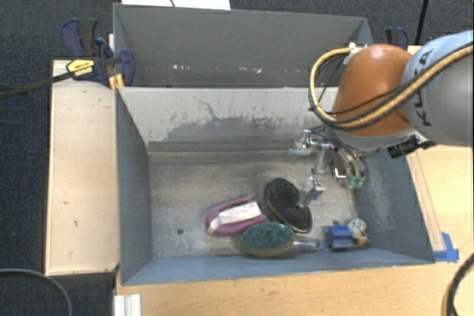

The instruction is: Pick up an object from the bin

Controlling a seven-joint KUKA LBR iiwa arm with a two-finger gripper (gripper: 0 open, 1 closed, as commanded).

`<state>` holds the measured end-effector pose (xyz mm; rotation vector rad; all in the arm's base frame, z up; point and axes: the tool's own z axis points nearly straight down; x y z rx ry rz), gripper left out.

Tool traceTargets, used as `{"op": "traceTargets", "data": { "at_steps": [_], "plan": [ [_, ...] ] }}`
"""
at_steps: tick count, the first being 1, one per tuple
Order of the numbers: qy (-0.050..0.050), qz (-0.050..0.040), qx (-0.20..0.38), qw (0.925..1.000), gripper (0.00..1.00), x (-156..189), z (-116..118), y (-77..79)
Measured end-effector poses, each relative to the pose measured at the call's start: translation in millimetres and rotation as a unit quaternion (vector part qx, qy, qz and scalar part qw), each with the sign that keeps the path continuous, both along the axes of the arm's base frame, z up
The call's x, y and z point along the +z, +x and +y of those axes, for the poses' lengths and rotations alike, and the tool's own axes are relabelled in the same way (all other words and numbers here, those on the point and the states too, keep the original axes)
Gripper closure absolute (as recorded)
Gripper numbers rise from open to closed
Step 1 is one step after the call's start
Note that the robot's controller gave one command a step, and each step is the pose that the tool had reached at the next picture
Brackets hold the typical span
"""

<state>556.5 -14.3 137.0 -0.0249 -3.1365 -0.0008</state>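
Clutter hugs the near wall of the grey bin (133,181). A teal oval brush (266,238) lies nearest, about the middle of that wall, with a small blue toy (339,236) to its right. Just behind the brush, a pink-and-white packet (235,216) lies to the left and a black oval disc (287,205) to the right, the disc touching the brush. The end effector (314,189) hangs at the disc's right edge; I cannot tell whether it is open or closed. Farther back and to the right sits the arm's orange wrist cover (370,89).
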Motion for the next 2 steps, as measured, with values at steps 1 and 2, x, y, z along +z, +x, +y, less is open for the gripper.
{"op": "traceTargets", "data": {
  "at_steps": [1,2],
  "plan": [
    [-0.002,-0.0108,0.034,0.9993,0.0,-35.1,8.1,-4.4],
    [-0.002,-0.0195,0.151,0.9883,0.0,-51.7,28.7,-46.1]
  ]
}}
